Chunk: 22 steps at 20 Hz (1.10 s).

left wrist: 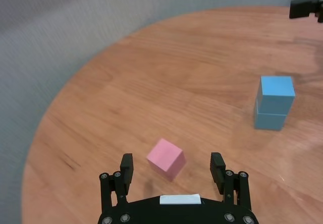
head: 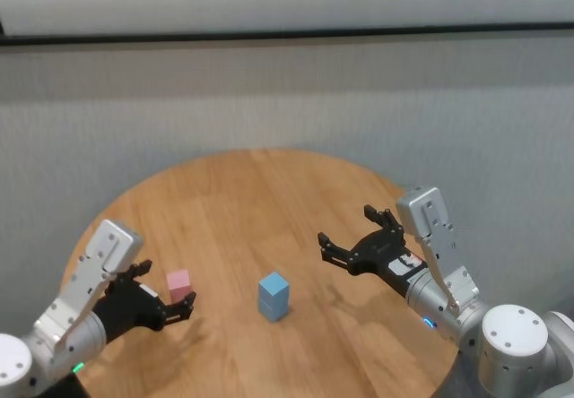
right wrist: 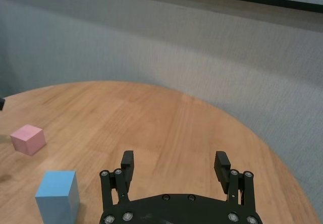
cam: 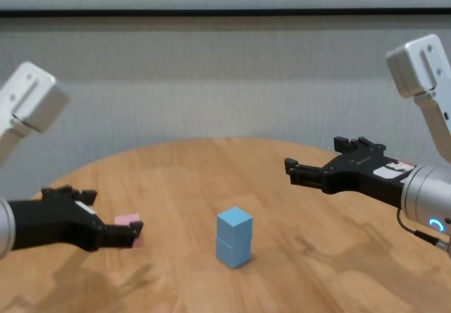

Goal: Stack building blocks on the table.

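Two light blue blocks [head: 273,296] stand stacked one on the other near the middle of the round wooden table [head: 260,201]; they also show in the chest view [cam: 233,237], the left wrist view [left wrist: 274,102] and the right wrist view [right wrist: 58,199]. The pale pink block [head: 179,282] lies on the table to their left, also in the left wrist view [left wrist: 166,158] and the right wrist view [right wrist: 28,138]. My left gripper [head: 167,298] is open, its fingers on either side of the pink block, not touching it [left wrist: 171,169]. My right gripper [head: 352,237] is open and empty, raised right of the stack [cam: 313,161].
A grey wall rises behind the table. The table's round edge curves close on the left and right of both arms. Bare wood lies between the stack and the far rim.
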Available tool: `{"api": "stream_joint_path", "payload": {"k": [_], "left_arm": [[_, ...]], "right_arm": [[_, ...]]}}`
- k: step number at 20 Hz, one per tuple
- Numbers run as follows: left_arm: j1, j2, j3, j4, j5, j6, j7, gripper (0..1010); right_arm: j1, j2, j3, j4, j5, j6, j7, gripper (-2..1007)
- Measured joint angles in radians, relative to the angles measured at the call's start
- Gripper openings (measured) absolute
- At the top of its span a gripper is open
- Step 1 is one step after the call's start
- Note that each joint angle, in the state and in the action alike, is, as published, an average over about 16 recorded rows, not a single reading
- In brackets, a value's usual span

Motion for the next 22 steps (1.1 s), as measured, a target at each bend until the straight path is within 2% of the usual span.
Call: {"api": "stream_joint_path", "payload": {"k": [4,10,22], "left_arm": [[-0.017,-0.02,0.009,0.038,0.008,-0.006,-0.008,1002],[-0.055,-0.042,0.022,0.104,0.018,-0.031,-0.026,1002],[-0.098,-0.05,0.02,0.192,0.013,-0.074,-0.048,1002]], "right_arm": [[0.0,0.0,0.0,0.0,0.0,0.0,0.0,1003],[0.0,-0.001,0.0,0.0,0.001,0.0,0.0,1003],[0.0,-0.001,0.0,0.0,0.001,0.0,0.0,1003]]}}
